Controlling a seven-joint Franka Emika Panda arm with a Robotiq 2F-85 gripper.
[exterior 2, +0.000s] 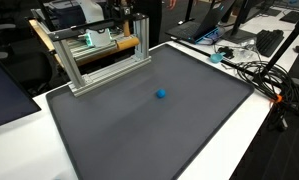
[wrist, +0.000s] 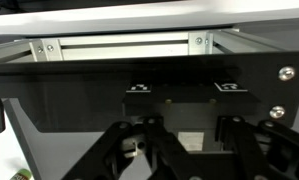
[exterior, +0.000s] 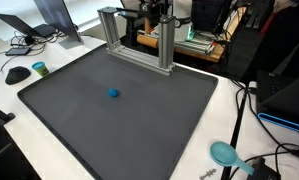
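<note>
One pincer [wrist: 179, 150], grip state untellable, is facing one frame [wrist: 119, 46] just ahead; only the exterior views are showing one ball [exterior: 114, 93] beyond.

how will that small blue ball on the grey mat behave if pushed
The blue ball looks round, so it would probably roll rather than slide. It is tiny beside the aluminium frame, so it is likely light. The flat, matte-looking grey mat may slow it only a little.

Your white table [exterior: 227, 110] carries a dark mat [exterior: 139, 120]; on the mat, a blue ball [exterior: 113, 93] and an aluminium frame [exterior: 167, 45]; beside it, a teal scoop [exterior: 223, 152].
</note>
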